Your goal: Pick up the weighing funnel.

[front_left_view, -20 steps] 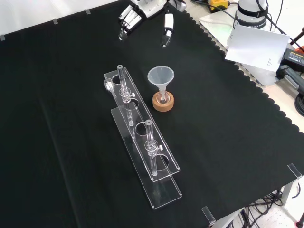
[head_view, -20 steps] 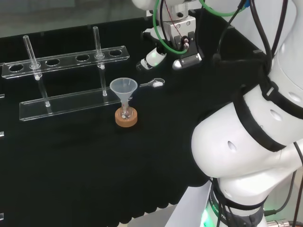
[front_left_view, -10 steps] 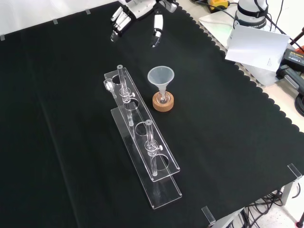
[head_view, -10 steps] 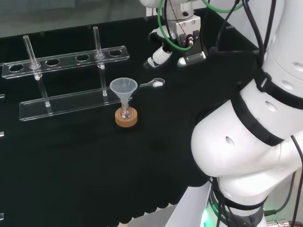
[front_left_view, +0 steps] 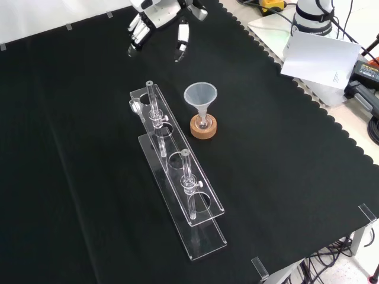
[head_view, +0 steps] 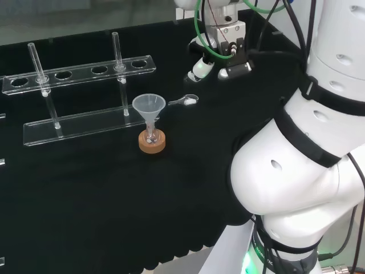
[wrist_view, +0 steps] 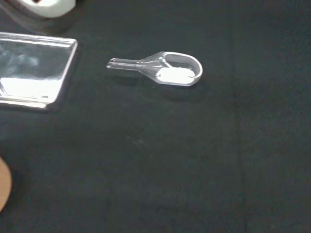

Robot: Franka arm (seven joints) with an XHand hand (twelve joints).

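Observation:
The weighing funnel [head_view: 185, 101] is a small clear scoop with a short stem, lying on the black cloth to the right of the big funnel [head_view: 149, 105] in the head view. In the wrist view the weighing funnel [wrist_view: 170, 72] holds a little white powder. In the front view the weighing funnel [front_left_view: 136, 107] shows through the far end of the clear rack. My hand [head_view: 201, 68] hangs above the cloth, beyond the weighing funnel and apart from it. In the front view the hand [front_left_view: 155, 15] has its fingers [front_left_view: 135, 40] and thumb spread, holding nothing.
The big funnel stands in a small flask on a cork ring [head_view: 152, 142]. A clear two-tier test tube rack [front_left_view: 177, 171] with two tubes runs along the cloth, and a corner of the rack [wrist_view: 34, 73] lies close to the weighing funnel. The arm's white links [head_view: 296, 171] stand at right.
The hand has moved to the right and a little farther off in the head view, leftward in the front view. The weighing funnel has not moved.

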